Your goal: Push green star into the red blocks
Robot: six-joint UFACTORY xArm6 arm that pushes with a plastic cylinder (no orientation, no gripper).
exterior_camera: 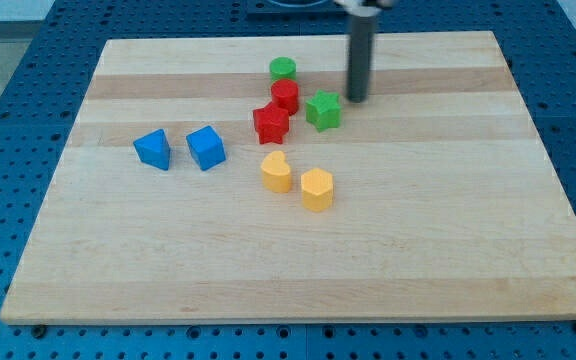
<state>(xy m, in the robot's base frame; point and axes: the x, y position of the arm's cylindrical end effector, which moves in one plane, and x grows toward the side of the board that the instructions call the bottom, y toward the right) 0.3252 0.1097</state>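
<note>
The green star (323, 110) lies on the wooden board (438, 210), just right of the red blocks with a small gap. The red cylinder (285, 95) sits above the red star (270, 123), and the two touch. My tip (354, 99) is a little to the upper right of the green star, close to it but apart. The dark rod rises from it to the view's top.
A green cylinder (283, 69) stands right above the red cylinder. A blue triangular block (153, 148) and a blue cube (206, 147) lie at the left. A yellow heart-like block (276, 172) and a yellow hexagonal block (316, 188) lie below the red star.
</note>
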